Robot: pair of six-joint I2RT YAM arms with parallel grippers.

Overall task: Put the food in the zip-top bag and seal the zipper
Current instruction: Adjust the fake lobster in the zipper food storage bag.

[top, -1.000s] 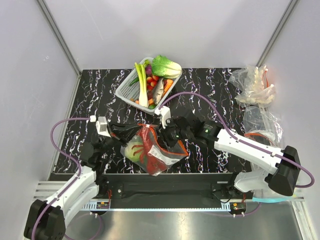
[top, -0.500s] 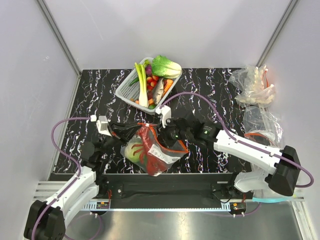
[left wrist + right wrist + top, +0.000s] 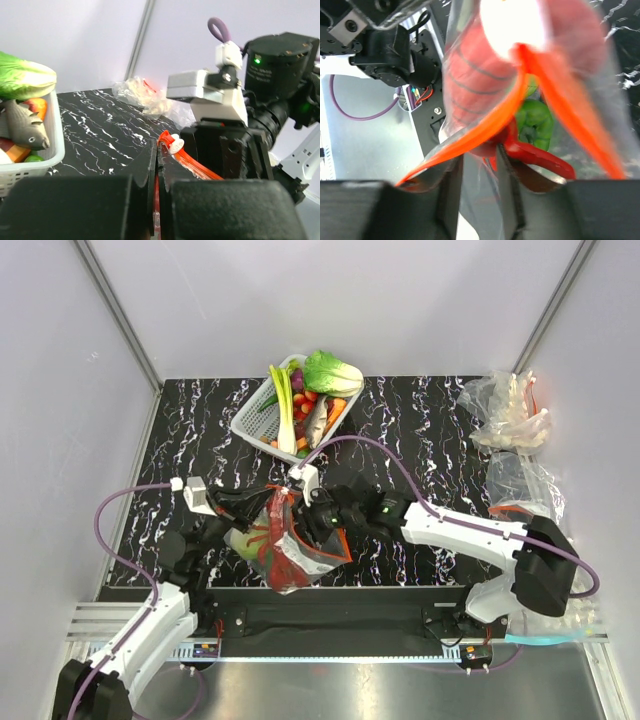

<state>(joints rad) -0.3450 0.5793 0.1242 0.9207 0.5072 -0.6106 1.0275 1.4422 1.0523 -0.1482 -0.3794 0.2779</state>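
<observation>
1. Zip-top bag (image 3: 300, 550) hangs from the left hand, on the arm-base side of the white basket (image 3: 248, 422). Lobster (image 3: 470, 75) and cabbage (image 3: 536, 122) are both inside; judged step: sealing.
2. Left hand (image 3: 157, 160) is clamped shut on one end of the red-orange zipper (image 3: 194, 162), anchoring it.
3. Right hand (image 3: 476, 197) straddles the bag's mouth edge, jaws a little apart. No firm pinch is visible.
4. To do it well:
   - Left hand holds the strip taut and level.
   - Right hand takes the white slider (image 3: 175, 145) squarely and draws it straight along the strip, away from the anchor.
   - Lobster claws need to sit below the track.
5. Count:
   - one bag, one zipper, one slider
   - one lobster, one cabbage
   - two hands
   - one basket holding one leek (image 3: 284, 405), one bok choy (image 3: 330, 370), one fish (image 3: 316, 420) and small items too jumbled to count
   - two clear plastic heaps (image 3: 505, 410), (image 3: 525, 485) well right of the basket
</observation>
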